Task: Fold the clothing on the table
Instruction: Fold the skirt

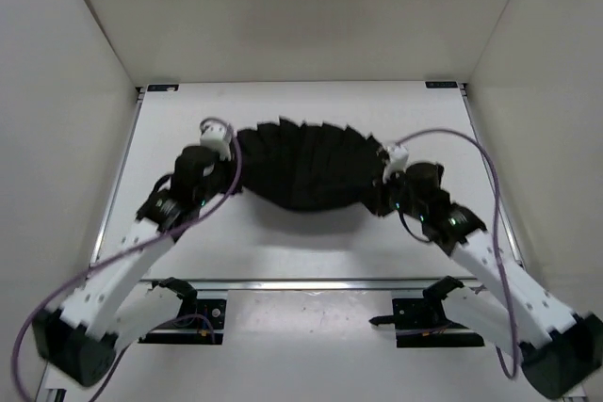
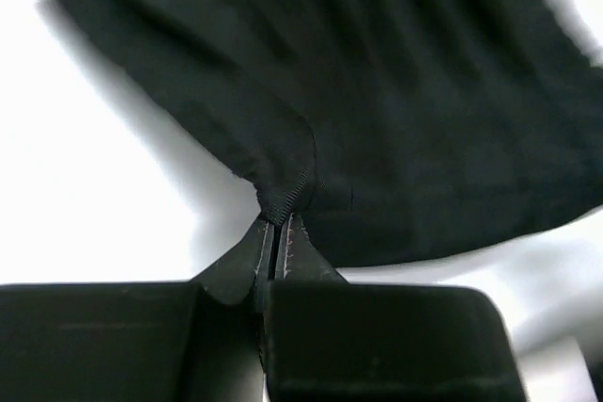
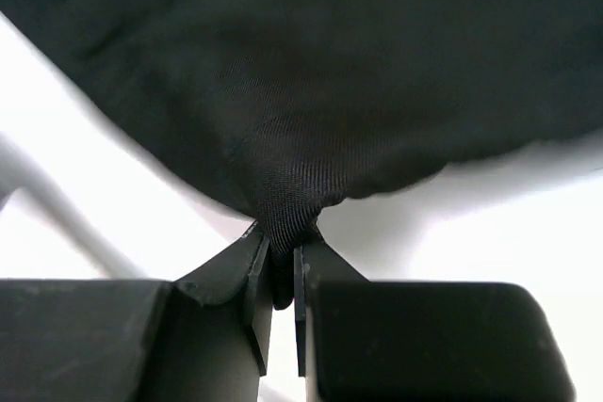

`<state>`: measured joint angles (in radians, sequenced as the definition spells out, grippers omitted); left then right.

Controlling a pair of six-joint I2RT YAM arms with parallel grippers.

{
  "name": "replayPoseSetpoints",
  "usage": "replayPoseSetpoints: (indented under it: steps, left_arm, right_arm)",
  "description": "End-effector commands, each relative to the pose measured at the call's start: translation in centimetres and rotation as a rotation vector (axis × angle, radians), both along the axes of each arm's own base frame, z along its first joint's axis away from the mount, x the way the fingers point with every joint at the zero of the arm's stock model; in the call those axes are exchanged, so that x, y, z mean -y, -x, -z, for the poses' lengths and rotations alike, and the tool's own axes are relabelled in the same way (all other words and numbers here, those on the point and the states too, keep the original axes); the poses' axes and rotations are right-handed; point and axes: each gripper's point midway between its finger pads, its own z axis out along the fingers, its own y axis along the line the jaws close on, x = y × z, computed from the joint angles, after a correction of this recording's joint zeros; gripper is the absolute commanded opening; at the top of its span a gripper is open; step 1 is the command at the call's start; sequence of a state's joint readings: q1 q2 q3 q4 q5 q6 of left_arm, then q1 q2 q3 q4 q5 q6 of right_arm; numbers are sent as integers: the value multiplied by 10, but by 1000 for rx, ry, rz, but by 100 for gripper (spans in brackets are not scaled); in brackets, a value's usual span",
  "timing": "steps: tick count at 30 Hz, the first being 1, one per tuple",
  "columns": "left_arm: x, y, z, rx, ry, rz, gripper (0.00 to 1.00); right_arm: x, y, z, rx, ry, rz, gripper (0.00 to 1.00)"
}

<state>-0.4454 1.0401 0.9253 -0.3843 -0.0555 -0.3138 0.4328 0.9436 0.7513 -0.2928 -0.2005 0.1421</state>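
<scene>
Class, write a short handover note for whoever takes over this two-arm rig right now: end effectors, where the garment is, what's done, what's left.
Grip: the left end effector is shut on one end of the pleated black skirt; the right end effector is shut on the opposite end.
Position: skirt fanned out between them over the middle of the white table, apparently raised, with a shadow beneath.
Done: both ends gripped.
Left: no fold shows yet; fold it, lay it flat, release.

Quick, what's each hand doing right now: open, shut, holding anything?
Left hand: closed, pinching the left end of the soft pleated black fabric garment.
Right hand: closed, pinching the garment's right end.
</scene>
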Motion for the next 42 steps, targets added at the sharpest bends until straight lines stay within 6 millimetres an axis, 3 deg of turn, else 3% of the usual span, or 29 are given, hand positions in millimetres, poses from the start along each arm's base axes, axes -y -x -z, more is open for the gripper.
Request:
replayPoseSetpoints:
  steps: [1, 4, 5, 6, 9, 11, 12, 14, 16, 17, 18, 19, 20, 23, 24, 25, 27, 28, 30, 31, 32, 33, 35, 36, 37, 38, 39, 40, 42]
  left_arm:
    - [-39, 57, -4, -17, 51, -121, 0]
    - [-66, 44, 27, -115, 47, -174, 0]
    - [-61, 36, 38, -149, 29, -161, 0]
    - [-61, 27, 39, -139, 8, -174, 0]
    - [-47, 3, 78, -246, 3, -149, 0]
    - [-52, -14, 109, -343, 25, -175, 0]
    - [-51, -26, 104, -331, 45, -175, 0]
    - [-50, -49, 122, -397, 20, -172, 0]
    - [-40, -95, 91, -344, 19, -149, 0]
    - [-41, -109, 101, -374, 5, -155, 0]
    - [-39, -138, 65, -301, 23, -145, 0]
    - [-33, -165, 44, -273, 19, -135, 0]
    - [-34, -183, 49, -283, 13, -146, 0]
    - [-32, -243, -72, -33, 59, -158, 0]
    - [-30, -250, -83, -3, 62, -155, 0]
    - [-35, -256, -117, 79, 74, -177, 0]
    - [-44, -253, -148, 151, 94, -191, 0]
    - [-45, -252, -144, 147, 99, -187, 0]
    - [-43, -238, -140, 149, 85, -165, 0]
    - [-37, -233, -106, 96, 59, -147, 0]
    - [-35, -219, -82, 63, 40, -134, 0]
    - [-28, -199, -88, 81, 26, -111, 0]
    - [-27, -157, -11, -41, -41, -130, 0]
    - [-23, -126, 14, -77, -60, -123, 0]
    - [-20, -104, 10, -67, -51, -114, 0]
    - [-22, -77, 52, -166, -66, -115, 0]
    - [-16, -44, 70, -235, -54, -81, 0]
    - [-11, -25, 66, -238, -36, -64, 0]
    - [-8, 23, 98, -348, -18, -59, 0]
  right_arm:
    - [8, 37, -23, 36, -160, 106, 0]
    - [39, 25, 2, -59, -202, 176, 0]
    - [33, 25, 12, -119, -251, 118, 0]
    - [54, 7, 13, -104, -289, 187, 0]
    - [76, -18, 44, -211, -323, 258, 0]
    - [70, -37, 54, -237, -232, 250, 0]
    - [61, -38, 58, -256, -210, 220, 0]
    - [57, -72, 60, -287, -183, 191, 1]
    - [57, -106, 48, -302, -191, 179, 1]
    - [56, -135, 32, -281, -196, 171, 0]
    - [55, -150, 36, -309, -193, 169, 0]
    - [51, -178, -1, -220, -185, 148, 0]
    - [51, -207, -38, -119, -177, 143, 0]
    - [49, -250, -117, 40, -144, 135, 0]
    - [50, -261, -150, 115, -146, 135, 0]
    - [54, -265, -166, 153, -143, 149, 0]
    - [56, -263, -192, 222, -141, 155, 0]
    - [59, -263, -197, 252, -137, 160, 0]
    - [64, -251, -163, 207, -110, 183, 0]
    - [66, -243, -169, 238, -122, 178, 0]
    - [68, -234, -135, 184, -128, 170, 0]
    - [70, -213, -98, 101, -139, 177, 0]
    - [73, -182, -58, 38, -159, 203, 0]
    - [72, -155, -30, -18, -166, 211, 0]
    - [70, -124, 1, -91, -170, 218, 0]
    - [64, -108, 12, -114, -171, 204, 0]
    - [57, -77, 35, -182, -168, 200, 0]
    - [53, -52, 51, -234, -176, 208, 0]
    - [32, -11, 67, -290, -190, 161, 0]
